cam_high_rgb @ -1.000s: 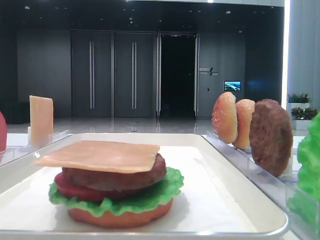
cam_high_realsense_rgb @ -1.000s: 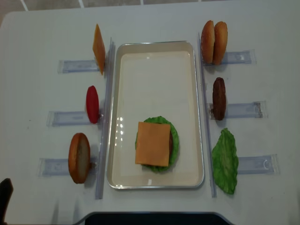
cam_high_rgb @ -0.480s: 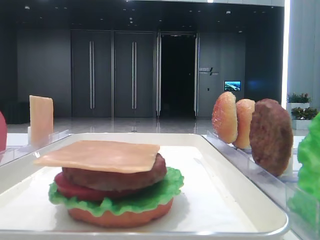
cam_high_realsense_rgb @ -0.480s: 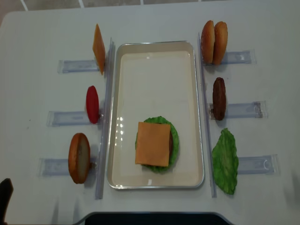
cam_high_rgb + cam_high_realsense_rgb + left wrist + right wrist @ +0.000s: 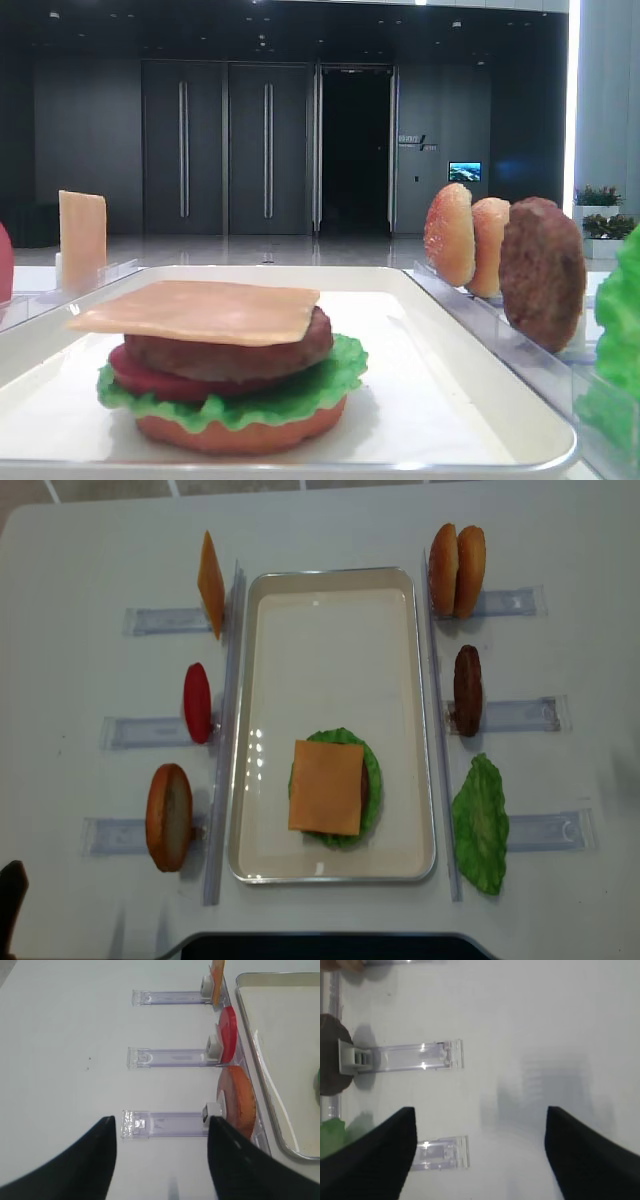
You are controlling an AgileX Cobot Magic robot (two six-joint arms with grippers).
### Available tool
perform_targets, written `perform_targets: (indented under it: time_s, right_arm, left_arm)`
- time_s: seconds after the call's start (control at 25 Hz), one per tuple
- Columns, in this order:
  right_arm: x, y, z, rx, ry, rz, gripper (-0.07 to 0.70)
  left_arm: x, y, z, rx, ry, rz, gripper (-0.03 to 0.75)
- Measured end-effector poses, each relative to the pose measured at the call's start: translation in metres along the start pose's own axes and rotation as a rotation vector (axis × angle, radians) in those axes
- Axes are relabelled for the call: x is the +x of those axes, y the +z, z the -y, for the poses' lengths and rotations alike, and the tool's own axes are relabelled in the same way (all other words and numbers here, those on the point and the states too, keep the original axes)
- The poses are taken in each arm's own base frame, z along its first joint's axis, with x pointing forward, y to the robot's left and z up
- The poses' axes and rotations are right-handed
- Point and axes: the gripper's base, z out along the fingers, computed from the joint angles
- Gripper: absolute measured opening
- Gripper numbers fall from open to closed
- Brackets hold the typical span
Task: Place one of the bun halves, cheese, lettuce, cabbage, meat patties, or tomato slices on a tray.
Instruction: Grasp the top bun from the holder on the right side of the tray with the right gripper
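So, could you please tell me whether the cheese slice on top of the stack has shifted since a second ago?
No. The cheese slice sits where it did, its edges at the same spot relative to the tray rim.

1. Your high exterior cam sits at table level at the near end of the tray (image 5: 480, 345), looking along it.
2. The realsense looks straight down on that same tray (image 5: 425, 730).
3. Both wrist cams hang close over the table (image 5: 65, 1050), each side's racks (image 5: 410, 1056) in shot.

Right gripper (image 5: 480, 1160) with matte black, broad wedge-shaped fingers (image 5: 375, 1155), left gripper (image 5: 162, 1160) identical, plain unmarked surfaces
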Motion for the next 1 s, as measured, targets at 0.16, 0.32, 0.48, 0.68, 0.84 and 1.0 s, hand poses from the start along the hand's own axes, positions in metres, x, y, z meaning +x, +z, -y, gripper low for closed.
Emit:
perform_targets:
  time_s: [0.16,0.32,0.48,0.68,0.84,1.0]
  right_arm:
    - [-0.031,0.012,0.003,-0.006,0.005,-0.031,0.535]
    - [-0.057,0.028,0.005,-0.01,0.005,-0.068,0.535]
    - [-0.082,0.047,0.002,-0.021,-0.011,-0.1,0.535]
    - [-0.112,0.069,-0.012,-0.039,-0.037,-0.135,0.535]
    - [-0.135,0.081,-0.027,-0.031,-0.057,-0.14,0.535]
    - [-0.15,0.091,-0.039,-0.025,-0.059,-0.155,0.535]
  left_arm:
    - [0.0,0.0,0.0,0.0,0.0,0.0,0.444]
    - [0.0,0.0,0.0,0.0,0.0,0.0,0.444]
    - [0.0,0.0,0.0,0.0,0.0,0.0,0.444]
    - [0.0,0.0,0.0,0.0,0.0,0.0,0.444]
    - [0.0,0.0,0.0,0.0,0.0,0.0,0.444]
    - [0.0,0.0,0.0,0.0,0.0,0.0,0.444]
